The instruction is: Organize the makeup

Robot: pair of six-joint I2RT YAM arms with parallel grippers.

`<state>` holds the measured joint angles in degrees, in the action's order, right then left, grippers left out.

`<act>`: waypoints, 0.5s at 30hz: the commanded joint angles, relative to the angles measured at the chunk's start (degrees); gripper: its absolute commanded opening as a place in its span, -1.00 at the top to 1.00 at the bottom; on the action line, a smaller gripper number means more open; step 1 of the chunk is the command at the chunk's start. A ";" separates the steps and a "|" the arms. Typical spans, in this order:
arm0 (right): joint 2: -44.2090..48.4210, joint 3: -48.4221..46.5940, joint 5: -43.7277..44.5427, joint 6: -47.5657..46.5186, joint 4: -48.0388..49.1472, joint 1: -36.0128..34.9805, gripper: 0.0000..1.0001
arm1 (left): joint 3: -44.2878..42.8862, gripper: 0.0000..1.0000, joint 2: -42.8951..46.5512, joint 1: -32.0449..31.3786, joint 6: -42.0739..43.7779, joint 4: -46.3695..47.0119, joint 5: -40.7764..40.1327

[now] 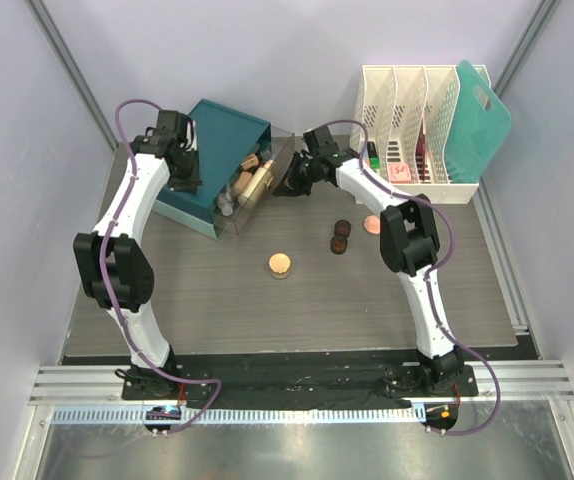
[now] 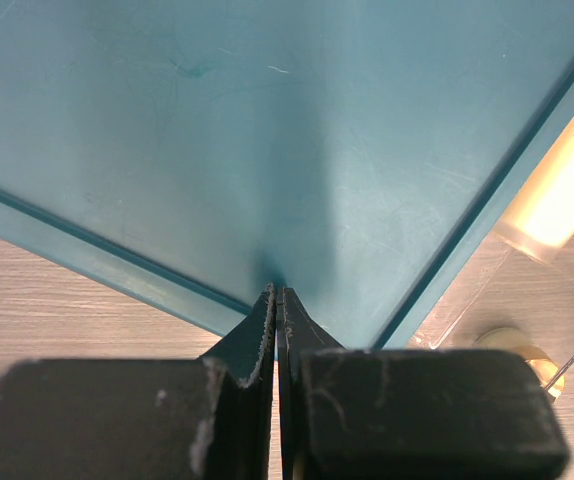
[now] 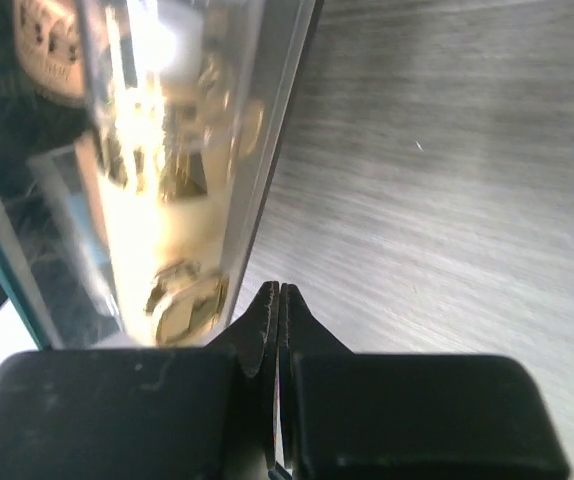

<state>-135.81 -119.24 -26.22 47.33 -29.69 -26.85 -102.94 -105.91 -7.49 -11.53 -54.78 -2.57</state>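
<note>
Bottles (image 1: 252, 180) lie in the clear drawer (image 1: 225, 222). A compact (image 1: 280, 263) and jars (image 1: 341, 236) sit loose on the table (image 1: 217, 300). The right gripper (image 1: 287, 186), fingers together, is at the drawer front. The left gripper (image 1: 184, 182), fingers together, is atop the teal box (image 1: 229, 125). Recommend bracing the box and moving the drawer squarely.

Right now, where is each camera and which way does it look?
Top: above and behind the arms, looking down on the table; both arms, left hand, right hand show.
Left wrist: on the left arm, facing the teal box; its shut hand shows.
Right wrist: on the right arm, facing makeup in the clear drawer; shut hand shows.
Top and left wrist share the teal box.
</note>
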 commanded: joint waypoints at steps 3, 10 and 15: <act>9.42 2.26 0.82 -5.23 -3.62 0.31 0.98 | 0.98 1.00 -0.79 0.02 0.46 -4.19 0.37; 9.16 0.24 -0.32 -6.29 -3.44 0.22 0.98 | 1.51 1.00 -0.79 0.02 0.28 -4.10 0.72; 5.38 -2.39 -0.85 -5.85 -3.09 -0.04 0.98 | 2.04 1.00 -0.79 0.02 -0.07 -3.84 1.07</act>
<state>-129.12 -117.40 -25.74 42.22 -33.10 -26.52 -102.91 -105.91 -7.49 -11.55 -54.76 -2.55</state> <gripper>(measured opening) 0.017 0.002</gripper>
